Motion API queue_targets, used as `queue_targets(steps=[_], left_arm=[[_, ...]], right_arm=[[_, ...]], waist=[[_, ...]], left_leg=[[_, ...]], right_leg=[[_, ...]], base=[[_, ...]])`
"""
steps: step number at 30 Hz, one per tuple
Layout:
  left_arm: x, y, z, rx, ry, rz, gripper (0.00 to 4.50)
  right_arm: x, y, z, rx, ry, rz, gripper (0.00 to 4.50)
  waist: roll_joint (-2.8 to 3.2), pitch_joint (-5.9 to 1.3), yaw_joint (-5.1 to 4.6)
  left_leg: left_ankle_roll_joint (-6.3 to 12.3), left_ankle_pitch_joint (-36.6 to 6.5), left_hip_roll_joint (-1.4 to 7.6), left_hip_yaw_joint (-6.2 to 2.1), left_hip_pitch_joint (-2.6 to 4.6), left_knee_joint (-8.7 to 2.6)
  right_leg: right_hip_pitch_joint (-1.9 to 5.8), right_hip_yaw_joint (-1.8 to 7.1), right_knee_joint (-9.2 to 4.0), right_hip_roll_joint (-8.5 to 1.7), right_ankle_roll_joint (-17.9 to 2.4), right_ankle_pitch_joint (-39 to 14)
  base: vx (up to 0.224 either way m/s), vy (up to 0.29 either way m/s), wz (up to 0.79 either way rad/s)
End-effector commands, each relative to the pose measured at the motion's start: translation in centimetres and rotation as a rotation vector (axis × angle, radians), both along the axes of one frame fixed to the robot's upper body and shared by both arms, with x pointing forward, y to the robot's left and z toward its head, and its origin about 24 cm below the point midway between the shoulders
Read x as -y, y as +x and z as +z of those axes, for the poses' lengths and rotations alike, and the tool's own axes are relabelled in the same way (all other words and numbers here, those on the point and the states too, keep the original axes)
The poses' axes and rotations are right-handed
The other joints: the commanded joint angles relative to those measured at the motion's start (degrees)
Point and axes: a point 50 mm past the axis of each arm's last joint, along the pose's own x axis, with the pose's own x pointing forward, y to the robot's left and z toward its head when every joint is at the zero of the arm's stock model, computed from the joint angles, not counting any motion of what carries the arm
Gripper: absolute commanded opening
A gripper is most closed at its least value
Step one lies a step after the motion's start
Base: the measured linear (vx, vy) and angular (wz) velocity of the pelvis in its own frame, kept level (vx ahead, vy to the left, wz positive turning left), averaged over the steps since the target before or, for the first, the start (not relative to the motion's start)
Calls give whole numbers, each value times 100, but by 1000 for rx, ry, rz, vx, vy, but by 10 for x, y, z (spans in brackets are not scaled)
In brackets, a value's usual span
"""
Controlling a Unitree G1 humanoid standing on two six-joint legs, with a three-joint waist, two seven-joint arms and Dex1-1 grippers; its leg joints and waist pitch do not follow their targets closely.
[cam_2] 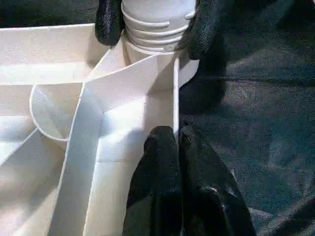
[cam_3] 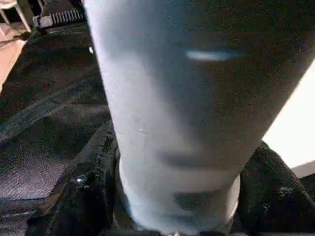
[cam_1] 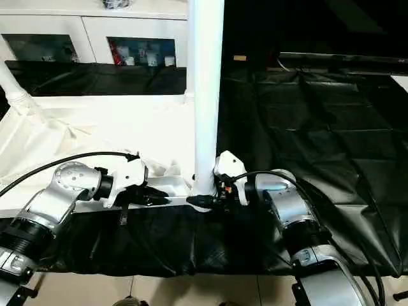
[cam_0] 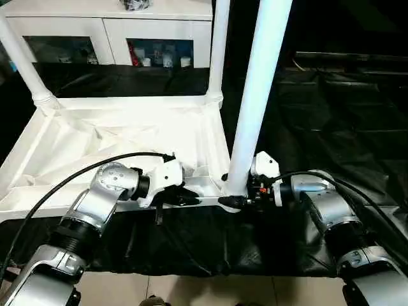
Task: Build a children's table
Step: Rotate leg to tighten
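Nearest us, our two silver forearms reach in over the black sheet (cam_0: pixel 306 127) that covers the work surface. Left gripper (cam_0: pixel 185 197): fingers (cam_2: pixel 170 187) pressed together, pinching the thin near rim of the children's table (cam_0: pixel 127 137) close to its near right corner. Right gripper (cam_0: pixel 234 200): closed around the base of the near right leg (cam_0: pixel 258 89), one black finger on each side of the ribbed collar (the left wrist view shows both fingers flanking it). That leg stands upright in the corner socket of the table top, rising out of the head views. The table itself lies upside down on the black sheet, ribbed underside facing up, its near edge just in front of our wrists. Further back, a second leg (cam_0: pixel 218 51) stands upright at the far right corner, and a third leg (cam_0: pixel 22 60) leans at the far left corner. Beyond the table, a white cabinet (cam_0: pixel 108 32) with glass doors stands at the back, small items behind the glass.
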Motion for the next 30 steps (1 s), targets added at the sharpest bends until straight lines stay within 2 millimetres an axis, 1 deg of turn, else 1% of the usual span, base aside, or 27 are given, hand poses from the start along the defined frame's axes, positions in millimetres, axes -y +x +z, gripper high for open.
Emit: queue_targets(steps=[1,3,4,5,6,7,8,9,10,11,12,13,15,17,18,19,20,21,22,23,24,25,26,27,28,29,30], left_arm=[[9,4,-5,19,3,89,0],[14,8,-6,30,2,140,0],[16,9,-6,34,-1,157,0],[25,12,-7,38,-19,195,0],[32,15,-7,50,-26,221,0],[38,16,-7,58,-32,238,0],[44,17,-7,59,-36,248,0],[58,20,-7,73,-48,282,0],[61,20,-7,76,-52,292,0],[65,21,-7,81,-55,303,0],[72,21,-7,83,-59,307,0],[80,21,-6,92,-63,320,0],[93,19,-6,111,-68,323,0],[98,18,-5,119,-74,324,0],[99,17,-5,123,-74,321,0],[99,17,-5,125,-73,321,0],[100,17,-5,126,-73,322,0],[98,15,-6,123,-72,309,0],[95,15,-6,129,-69,309,0],[92,15,-5,138,-70,304,0],[87,15,-5,138,-76,292,0],[85,15,-5,137,-77,290,0],[83,15,-5,135,-77,288,0],[78,12,-4,136,-85,248,0],[74,12,-5,129,-84,248,0],[69,11,-5,125,-79,241,0],[65,10,-5,122,-73,228,0]], right_arm=[[-25,-5,-8,-49,49,8,274],[-27,1,-9,-44,66,-106,274],[-28,3,-10,-42,71,-150,274],[-30,10,-14,-51,79,-289,274],[-32,14,-15,-48,97,-377,273],[-34,16,-15,-51,111,-440,273],[-36,18,-16,-57,120,-488,273],[-42,22,-16,-41,129,-598,273],[-43,23,-16,-33,130,-623,273],[-45,24,-16,-22,131,-649,273],[-48,25,-17,-32,130,-697,273],[-51,27,-18,-31,123,-757,273],[-57,29,-18,-11,101,-831,273],[-58,31,-15,10,115,-871,273],[-58,31,-14,-2,140,-885,273],[-58,32,-14,-6,149,-892,308],[-58,32,-14,-11,157,-898,329],[-56,33,-12,-12,170,-895,343],[-55,34,-11,-4,166,-884,343],[-53,34,-11,8,156,-868,350],[-49,34,-9,37,137,-829,363],[-48,34,-9,47,130,-815,377],[-47,34,-9,57,124,-803,377],[-42,33,-7,57,129,-762,377],[-41,33,-7,58,127,-731,377],[-37,32,-6,58,121,-682,377],[-35,31,-7,54,111,-644,377]], waist=[[-49,-293,-6],[-51,-270,-25],[-27,-265,-22],[-29,-237,-51],[-37,-237,-59],[-13,-246,-78],[-23,-243,-84],[8,-265,-89],[-3,-252,-112],[-18,-280,-101],[-20,-284,-94],[-2,-291,-104],[-5,-316,-100],[-2,-319,-99],[-28,-327,-103],[-7,-334,-93],[-4,-330,-98],[-16,-331,-100],[-24,-335,-97],[-61,-336,-105],[-44,-337,-93],[-53,-346,-90],[-52,-342,-94],[-84,-346,-106],[-70,-343,-109],[-102,-351,-103],[-91,-348,-108]], left_leg=[[486,-996,153,28,-13,-360],[394,-1072,141,12,-21,-387],[352,-1147,142,5,-9,-394],[219,-1393,133,-1,22,-414],[176,-1426,128,-9,16,-423],[95,-1474,126,-18,26,-433],[76,-1483,122,-20,29,-432],[66,-1511,116,-26,34,-427],[36,-1495,124,-23,36,-433],[61,-1458,107,-15,43,-413],[90,-1400,105,-18,28,-412],[103,-1290,115,-13,5,-413],[104,-1175,107,-13,6,-402],[147,-1073,104,-5,-6,-388],[183,-1009,102,2,-15,-382],[220,-990,103,-2,-12,-380],[236,-989,105,1,-18,-377],[264,-972,107,6,-14,-373],[302,-946,105,6,-15,-370],[336,-935,107,14,-14,-369],[345,-921,108,8,-15,-367],[380,-872,110,9,-22,-359],[397,-853,107,12,-27,-356],[436,-782,100,18,-39,-348],[466,-771,105,9,-56,-352],[505,-754,114,14,-45,-338],[529,-713,112,21,-48,-335]], right_leg=[[298,295,-347,-309,-1310,-1157],[297,292,-377,-316,-1239,-1411],[292,289,-391,-324,-1193,-1574],[265,302,-464,-340,-1062,-2077],[274,299,-468,-336,-1001,-2199],[261,299,-492,-330,-916,-2337],[256,300,-501,-335,-885,-2372],[264,299,-500,-333,-868,-2345],[240,302,-510,-332,-873,-2298],[252,296,-506,-325,-867,-2222],[262,298,-496,-327,-886,-2118],[266,305,-473,-311,-931,-1863],[284,295,-440,-306,-985,-1613],[289,293,-420,-302,-1029,-1386],[296,294,-409,-296,-1055,-1237],[302,291,-390,-298,-1092,-1135],[301,293,-387,-295,-1106,-1079],[302,296,-380,-295,-1138,-970],[310,296,-363,-296,-1172,-881],[314,296,-367,-294,-1192,-844],[317,294,-355,-301,-1203,-838],[327,291,-341,-304,-1214,-790],[325,292,-343,-301,-1219,-767],[336,292,-337,-299,-1227,-704],[346,287,-335,-310,-1223,-760],[348,287,-329,-327,-1242,-795],[341,292,-329,-321,-1256,-775]], base=[[0,0,0],[0,0,0],[0,0,0],[0,0,0],[0,0,0],[0,0,0],[0,0,0],[0,0,0],[0,0,0],[0,0,0],[0,0,0],[0,0,0],[0,0,0],[0,0,0],[0,0,0],[0,0,0],[0,0,0],[0,0,0],[0,0,0],[0,0,0],[0,0,0],[0,0,0],[0,0,0],[0,0,0],[0,0,0],[0,0,0],[0,0,0]])
